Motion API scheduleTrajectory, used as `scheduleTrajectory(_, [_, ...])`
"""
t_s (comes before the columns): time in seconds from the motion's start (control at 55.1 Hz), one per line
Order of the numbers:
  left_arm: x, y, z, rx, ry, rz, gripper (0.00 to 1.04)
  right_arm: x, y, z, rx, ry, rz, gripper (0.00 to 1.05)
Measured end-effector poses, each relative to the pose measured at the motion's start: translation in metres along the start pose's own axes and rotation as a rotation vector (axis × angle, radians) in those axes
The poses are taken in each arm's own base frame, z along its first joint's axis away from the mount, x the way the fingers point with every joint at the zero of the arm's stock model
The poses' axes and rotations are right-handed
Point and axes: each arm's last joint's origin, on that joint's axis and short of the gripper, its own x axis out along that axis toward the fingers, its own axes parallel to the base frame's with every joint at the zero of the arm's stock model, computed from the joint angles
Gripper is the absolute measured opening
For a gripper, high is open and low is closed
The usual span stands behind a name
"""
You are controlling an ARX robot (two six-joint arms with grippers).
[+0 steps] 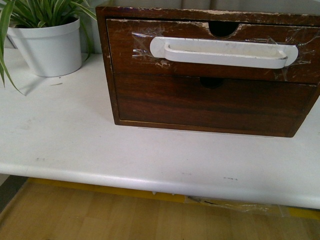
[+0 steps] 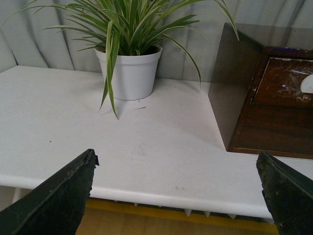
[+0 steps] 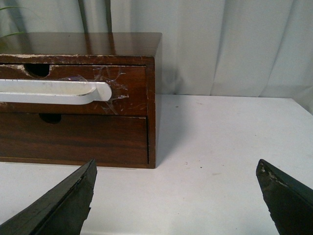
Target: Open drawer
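Observation:
The drawer [image 1: 130, 50] is the upper one of a dark brown wooden box [image 1: 165, 107] on the white table; it is closed, with chipped edges and a semicircular notch at its top. A long white handle [image 1: 222, 52] is fixed across its front with clear tape. In the right wrist view the drawer [image 3: 129, 78] and the handle's end [image 3: 73, 91] show ahead of my right gripper [image 3: 176, 196], which is open and empty over the table. My left gripper [image 2: 176, 193] is open at the table's front edge, with the drawer [image 2: 283, 81] off to one side. Neither arm shows in the front view.
A plain handle-less lower drawer [image 1: 200, 102] sits under the taped one. A white pot with a striped green plant [image 1: 47, 45] stands on the table [image 1: 75, 140] left of the box. A grey curtain [image 3: 230, 44] hangs behind. Wooden floor [image 1: 100, 215] lies below the table edge.

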Motion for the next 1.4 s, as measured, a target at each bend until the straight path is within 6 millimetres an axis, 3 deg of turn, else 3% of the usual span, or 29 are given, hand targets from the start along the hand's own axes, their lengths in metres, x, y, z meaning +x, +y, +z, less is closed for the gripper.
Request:
scheduleTrajectory(0.127, [0.0, 0.0, 0.0, 0.0, 0.0, 0.0, 0.99, 0.0, 0.0, 0.0, 0.0, 0.001, 0.007, 0.96])
scheduleTrajectory(0.163, [0.0, 0.0, 0.0, -0.004, 0.003, 0.015, 0.99, 0.001, 0.0, -0.001, 0.012, 0.033, 0.095, 0.96])
scheduleTrajectory(0.29, [0.005, -0.006, 0.003, -0.045, 0.066, 0.379, 0.99, 0.004, 0.0, -0.001, 0.039, 0.111, 0.353, 0.96])
scheduleTrajectory(0.381, [0.011, -0.011, 0.014, -0.002, 0.069, 0.492, 0.99, 0.011, 0.002, 0.013, -0.007, 0.143, 0.438, 0.96])
scheduleTrajectory(0.544, [0.047, -0.023, 0.05, 0.187, 0.154, 0.155, 0.99, 0.039, 0.007, 0.045, -0.219, 0.202, 0.526, 0.96])
scheduleTrajectory(0.835, [0.117, -0.061, 0.079, 0.547, 0.358, -0.48, 0.99, 0.081, 0.028, 0.091, -0.563, 0.226, 0.682, 0.96])
scheduleTrajectory(1.016, [0.153, -0.092, 0.105, 0.703, 0.371, -0.728, 0.99, 0.099, 0.036, 0.101, -0.735, 0.236, 0.758, 0.96])
scheduleTrajectory(1.397, [0.195, -0.15, 0.116, 0.857, 0.381, -0.982, 0.99, 0.132, 0.04, 0.09, -0.856, 0.312, 0.813, 0.96])
